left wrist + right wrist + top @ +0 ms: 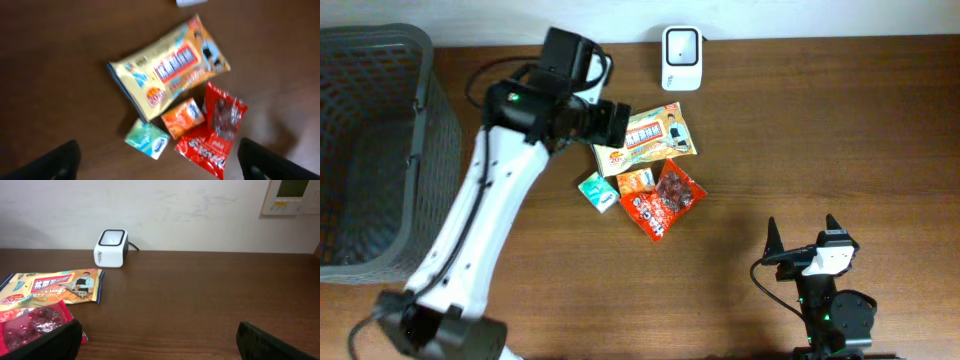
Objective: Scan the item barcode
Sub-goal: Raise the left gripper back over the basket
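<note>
Several snack items lie in a cluster mid-table: a yellow snack bag (650, 140) (167, 67) (55, 287), a small orange packet (636, 181) (183, 117), a teal packet (598, 191) (147, 140) and a red bag (663, 198) (215, 132) (30, 322). The white barcode scanner (681, 58) (111, 248) stands at the table's far edge. My left gripper (611, 121) (160, 170) hovers above the cluster's left side, open and holding nothing. Open as well, my right gripper (805, 245) (160, 347) sits near the front right, empty and facing the scanner.
A large dark mesh basket (370, 150) fills the left end of the table. The left arm (480, 210) stretches diagonally from the front left toward the items. Bare wood (820, 140) lies between the cluster and the right arm.
</note>
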